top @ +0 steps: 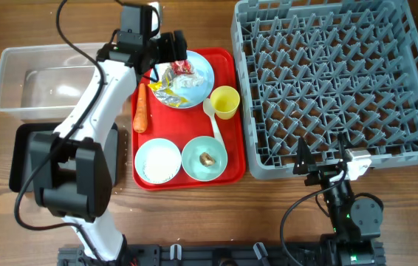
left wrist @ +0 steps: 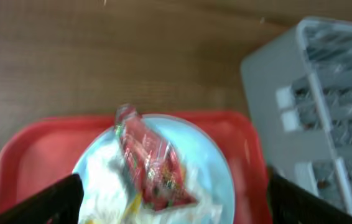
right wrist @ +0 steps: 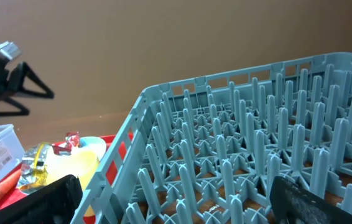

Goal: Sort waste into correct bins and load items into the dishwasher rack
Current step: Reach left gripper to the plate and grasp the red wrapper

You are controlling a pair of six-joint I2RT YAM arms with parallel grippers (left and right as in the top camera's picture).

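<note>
Wrappers [top: 179, 68] and tissue [top: 187, 89] lie on plate [top: 204, 68].

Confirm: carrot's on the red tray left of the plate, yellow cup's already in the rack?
No. The carrot is on the red tray left of the plate, but the yellow cup stands on the tray too, not in the rack. Overhead view shows it.

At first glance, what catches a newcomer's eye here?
The bright red tray in the middle, holding a carrot and a yellow cup. Right of it stands the big grey dishwasher rack, empty. The open left tool hangs over the littered plate.
</note>
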